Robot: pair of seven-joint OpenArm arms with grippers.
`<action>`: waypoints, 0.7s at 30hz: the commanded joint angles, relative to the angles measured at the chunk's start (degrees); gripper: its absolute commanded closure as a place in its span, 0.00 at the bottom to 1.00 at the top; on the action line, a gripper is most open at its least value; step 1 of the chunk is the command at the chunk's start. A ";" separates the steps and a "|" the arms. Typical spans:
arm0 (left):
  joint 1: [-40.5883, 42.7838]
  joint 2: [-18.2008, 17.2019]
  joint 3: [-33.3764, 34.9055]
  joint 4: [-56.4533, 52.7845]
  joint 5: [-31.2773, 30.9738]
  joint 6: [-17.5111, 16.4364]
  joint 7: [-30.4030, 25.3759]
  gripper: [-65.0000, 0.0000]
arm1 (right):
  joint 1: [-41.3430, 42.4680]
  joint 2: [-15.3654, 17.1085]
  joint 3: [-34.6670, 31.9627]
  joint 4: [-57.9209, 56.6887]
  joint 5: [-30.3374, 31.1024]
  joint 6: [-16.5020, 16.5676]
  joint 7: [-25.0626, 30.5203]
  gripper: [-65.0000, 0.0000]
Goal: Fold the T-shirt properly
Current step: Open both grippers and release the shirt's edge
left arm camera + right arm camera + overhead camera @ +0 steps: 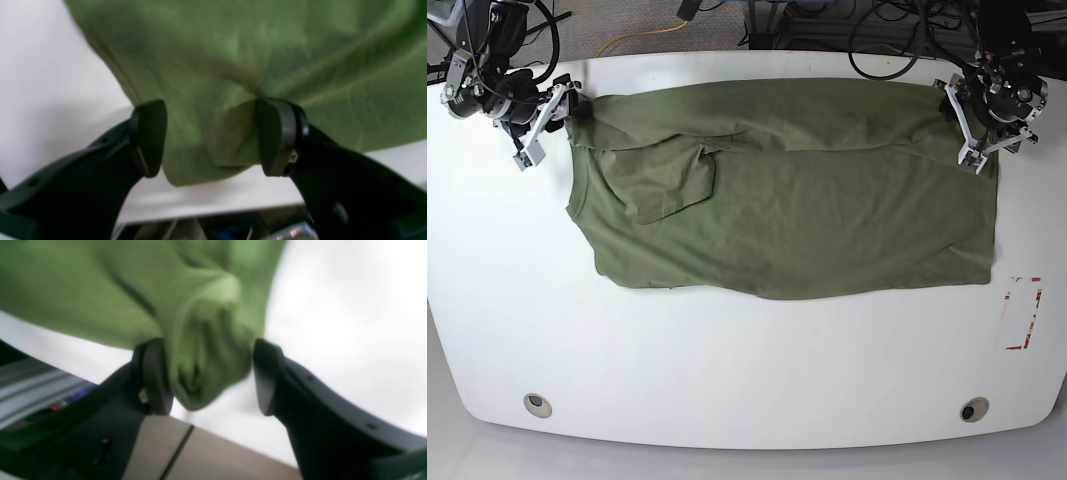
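The olive T-shirt lies half-folded across the white table. The left gripper, at two o'clock, stands spread, a corner between its jaws; the right gripper, at ten o'clock, stands parted around bunched fabric.

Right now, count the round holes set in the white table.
2. One hole sits near the front edge of the table on the picture's left, the other on its right. The T-shirt may hide more.

A white tabletop has two round holes near its front edge and red markings at one side.
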 commanded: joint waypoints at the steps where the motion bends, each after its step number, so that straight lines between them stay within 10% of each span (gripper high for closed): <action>1: 0.18 -2.23 0.12 -3.69 1.55 0.07 -0.89 0.39 | 0.48 2.20 0.78 0.92 -3.71 0.32 1.53 0.49; 10: 1.59 -3.02 0.12 -3.78 1.29 0.07 -1.06 0.39 | 0.04 4.58 6.14 7.07 -6.34 0.32 -1.63 0.49; 21: 2.73 -2.58 -0.06 8.62 -0.03 0.07 9.05 0.39 | 0.48 0.97 8.43 13.23 12.21 0.32 -5.81 0.49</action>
